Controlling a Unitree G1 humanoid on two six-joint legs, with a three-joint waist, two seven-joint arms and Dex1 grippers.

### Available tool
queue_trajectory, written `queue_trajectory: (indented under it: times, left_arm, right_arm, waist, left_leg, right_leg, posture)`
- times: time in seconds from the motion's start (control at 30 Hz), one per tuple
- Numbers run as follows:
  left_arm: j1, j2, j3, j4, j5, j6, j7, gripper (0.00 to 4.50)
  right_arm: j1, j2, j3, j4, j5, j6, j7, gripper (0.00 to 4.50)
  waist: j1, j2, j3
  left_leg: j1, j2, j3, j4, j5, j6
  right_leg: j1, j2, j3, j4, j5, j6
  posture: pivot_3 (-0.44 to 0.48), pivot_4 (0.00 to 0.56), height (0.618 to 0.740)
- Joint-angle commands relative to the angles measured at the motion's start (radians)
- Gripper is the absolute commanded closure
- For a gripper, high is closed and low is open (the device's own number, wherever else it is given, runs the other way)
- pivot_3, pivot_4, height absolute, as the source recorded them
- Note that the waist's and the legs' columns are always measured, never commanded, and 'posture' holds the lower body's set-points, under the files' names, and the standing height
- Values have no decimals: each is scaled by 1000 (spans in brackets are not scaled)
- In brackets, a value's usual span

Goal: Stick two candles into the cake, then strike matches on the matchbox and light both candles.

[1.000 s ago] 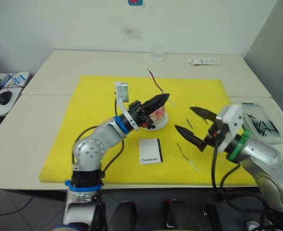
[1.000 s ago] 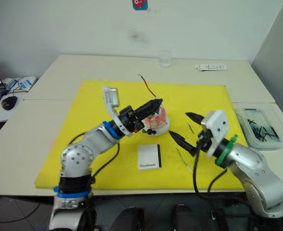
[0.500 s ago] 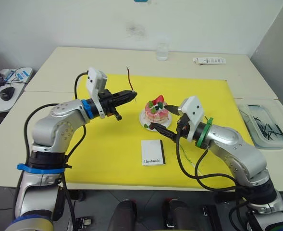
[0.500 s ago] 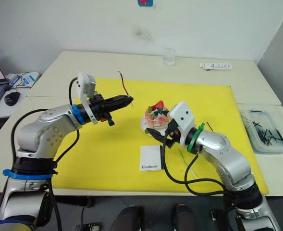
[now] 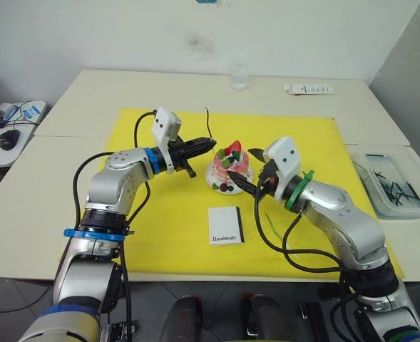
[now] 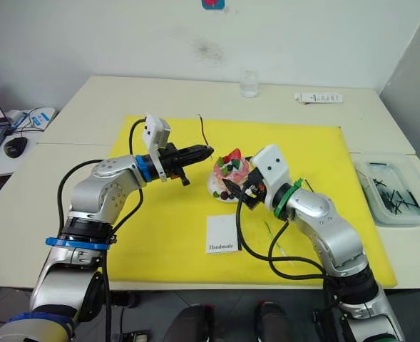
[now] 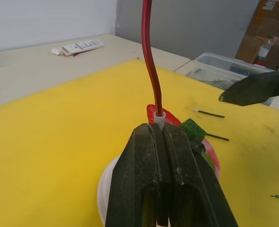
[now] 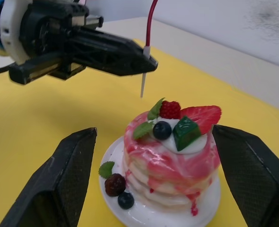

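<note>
My left gripper is shut on the pale lower end of the dark red candle, which rises upright from the fingertips. It hovers just left of the pink cake, slightly above its top, with the candle's pale tip clear of the frosting. The open right gripper stands with one finger on each side of the cake and its white plate, touching neither. The green candle lies on the yellow mat. The white matchbox lies in front of the cake. Two matches lie on the mat.
A clear tray holding dark sticks sits off the mat's right edge. A glass and a white printed packet stand at the table's far side. A mouse lies on a side desk at the left.
The left gripper has carried the red candle left, from over the cake to beside it. The right gripper came in from the cake's right and now straddles it. The camera also shifted.
</note>
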Motion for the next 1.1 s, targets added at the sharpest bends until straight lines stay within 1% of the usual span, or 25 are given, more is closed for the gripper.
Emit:
queue_trajectory:
  times: [0.03, 0.6, 0.87, 1.1]
  left_arm:
    - [-3, -3, 9, -35, 7, -9, -15, 4500]
    - [33, -31, 10, -47, 37, -10, -16, 4500]
    - [41, -53, 7, -23, 52, -41, -13, 4500]
    - [51, -50, 1, -13, 81, -74, -20, 4500]
  right_arm:
    - [-25, 10, -41, -39, -1, -4, -15, 469]
    - [2, -6, -55, -71, -12, 22, -14, 469]
    - [-4, -10, -62, -70, -15, 23, -13, 469]
    - [-4, -13, -68, -73, -14, 22, -11, 469]
  waist:
    - [0, 0, 0]
    - [0, 0, 0]
    - [0, 0, 0]
    - [0, 0, 0]
  left_leg:
    - [0, 0, 0, 0, 0, 0]
    - [0, 0, -1, 1, 0, 0]
    - [0, 0, -1, 1, 0, 0]
    - [0, 0, -1, 1, 0, 0]
  right_leg:
    - [0, 0, 0, 0, 0, 0]
    - [0, 0, 0, 1, 0, 0]
    - [0, 0, 0, 1, 0, 0]
    - [0, 0, 0, 1, 0, 0]
  posture:
    - [0, 150, 740]
    - [0, 150, 740]
    - [0, 150, 740]
    - [0, 150, 740]
